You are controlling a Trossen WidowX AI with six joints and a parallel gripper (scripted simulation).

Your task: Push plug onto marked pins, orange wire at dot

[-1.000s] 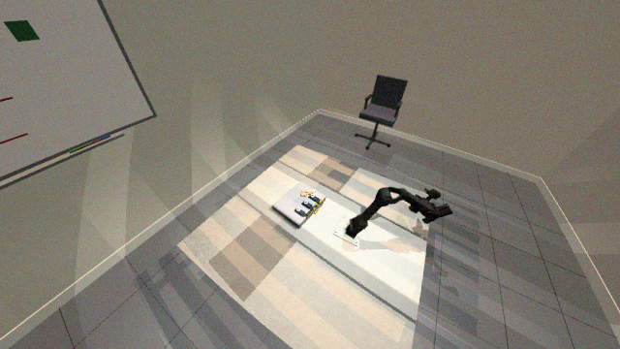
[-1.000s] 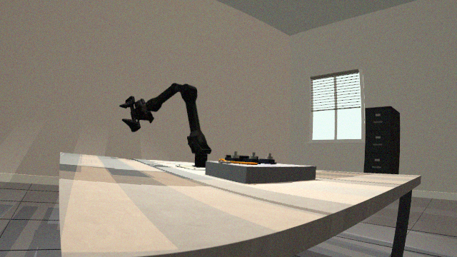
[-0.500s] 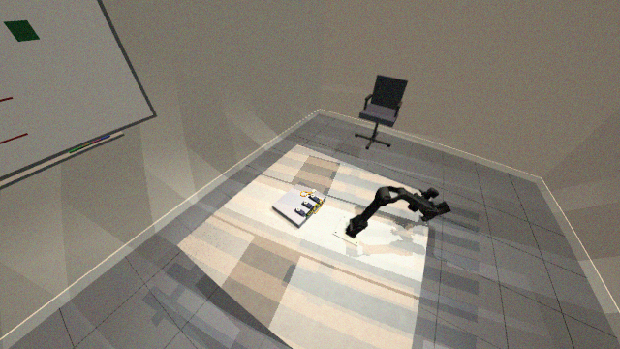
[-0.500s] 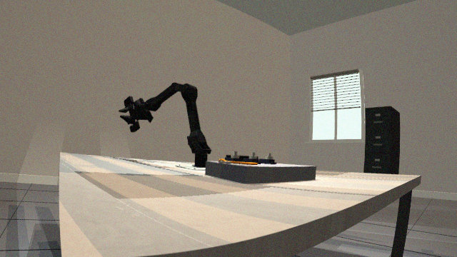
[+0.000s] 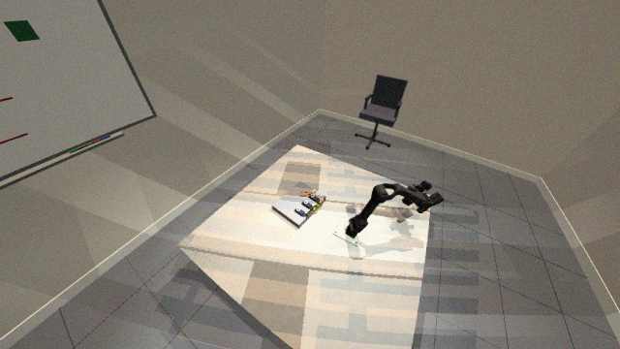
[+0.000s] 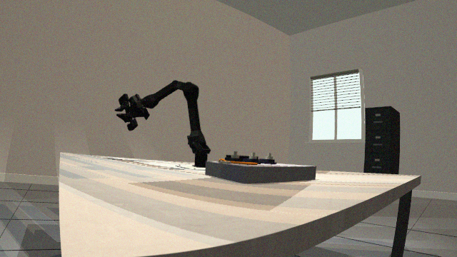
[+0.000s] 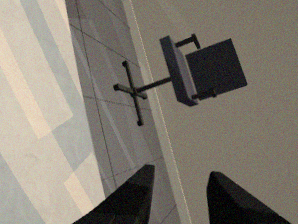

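Note:
The holder, a grey slab [image 5: 287, 206] [image 6: 260, 173], lies on the table. Several dark servo-like parts with pale tops stand on it, among them one dark part [image 5: 300, 211] at its lower edge in the top view. An orange lead [image 5: 306, 193] [image 6: 239, 163] lies at one end of the slab. Small yellow details [image 5: 318, 207] run along its edge toward the arm. The plug, the pins and the band with the dot are too small to make out. My gripper [image 6: 116, 112] [image 7: 181, 177] is open and empty, its fingertips a moderate gap apart. It is high up, beyond the arm's base from the holder.
The arm's base [image 5: 356, 228] [image 6: 201, 159] stands on the table [image 5: 218, 228] [image 6: 143, 221] beside the holder. An office chair [image 5: 380, 113] [image 7: 217, 67] stands on the floor beyond the table. A dark cabinet [image 6: 382, 143] and a window [image 6: 335, 107] are at the back.

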